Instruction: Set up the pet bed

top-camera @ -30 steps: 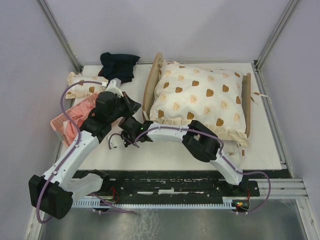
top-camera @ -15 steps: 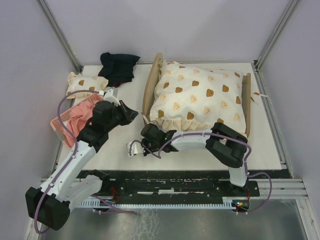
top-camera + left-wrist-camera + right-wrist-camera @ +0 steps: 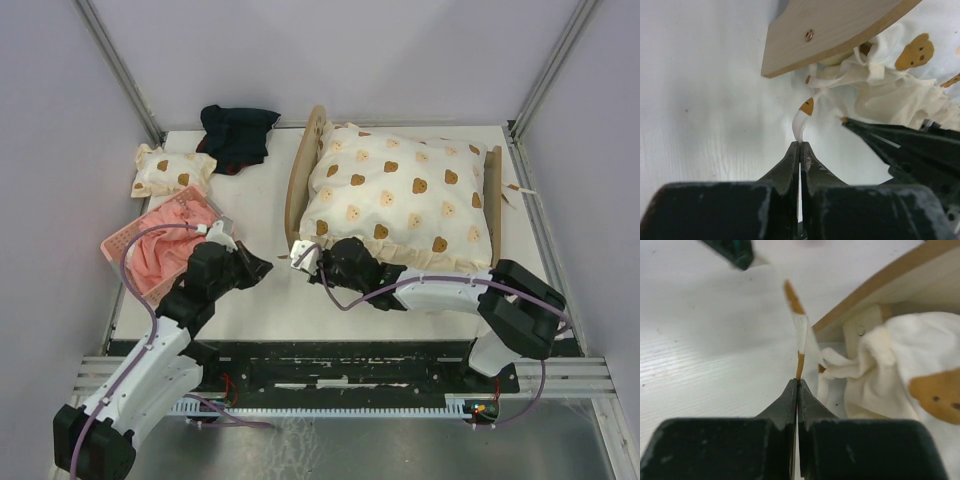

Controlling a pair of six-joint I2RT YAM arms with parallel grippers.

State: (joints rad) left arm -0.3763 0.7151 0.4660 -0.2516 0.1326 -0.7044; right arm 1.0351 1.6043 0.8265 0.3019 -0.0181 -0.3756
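Note:
The pet bed [image 3: 296,190] is a plywood frame with its arched headboard at the left and its low footboard [image 3: 493,200] at the right. A cream bear-print quilt [image 3: 400,195] covers it, and the striped mattress is hidden. My left gripper [image 3: 262,266] is just left of the bed's near-left corner. In the left wrist view it [image 3: 800,145] is shut on a white tie strip [image 3: 801,120] that hangs from the quilt below the headboard [image 3: 830,30]. My right gripper [image 3: 305,258] is at the same corner. In the right wrist view it [image 3: 797,381] is shut on a white-and-brown tie strip [image 3: 801,337].
A pink basket [image 3: 118,240] with pink cloth stands at the left edge. A small bear-print pillow [image 3: 172,170] and a dark cloth [image 3: 238,130] lie at the back left. The metal rail runs along the near edge.
The left arm drew back toward the near edge, away from the basket. The right arm swung right, and its gripper came in to the bed's near-left corner.

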